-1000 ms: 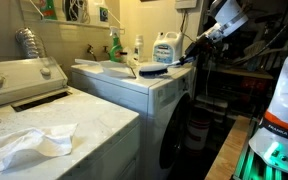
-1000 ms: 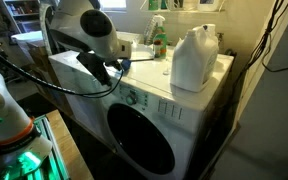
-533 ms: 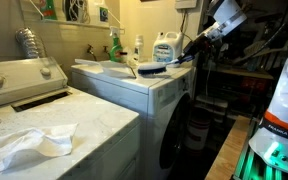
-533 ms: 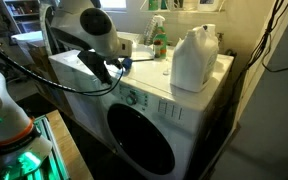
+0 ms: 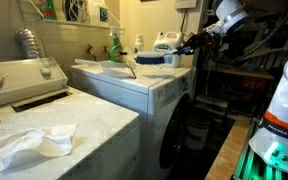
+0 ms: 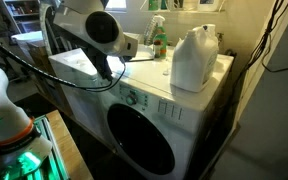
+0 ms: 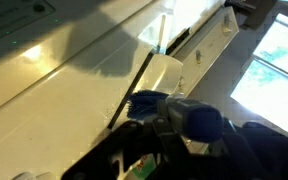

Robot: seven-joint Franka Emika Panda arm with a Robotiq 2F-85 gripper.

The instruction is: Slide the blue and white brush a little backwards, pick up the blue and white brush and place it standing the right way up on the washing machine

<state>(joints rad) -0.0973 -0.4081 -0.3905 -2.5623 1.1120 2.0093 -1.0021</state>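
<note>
Laundry-room shelves back the washing machine (image 5: 124, 82). The blue and white brush (image 5: 150, 59) hangs roughly level just above its top. The gripper (image 5: 185, 46) appears clamped on its handle end. Turn it upright slowly and seat it flat, clear of the detergent jug (image 6: 194, 58), before letting go.

No text, brand or number can be read in any of the views. In an exterior view the white detergent jug (image 5: 165, 44), near the upper middle of the frame, carries a blue label whose print is too small to make out, and the orange band (image 5: 281, 123) on the white robot base at the lower right shows only a blurred dark line of lettering. The control panel (image 6: 152, 101) of the washing machine (image 6: 87, 98), mid-frame in an exterior view, bears only tiny illegible marks.
</note>
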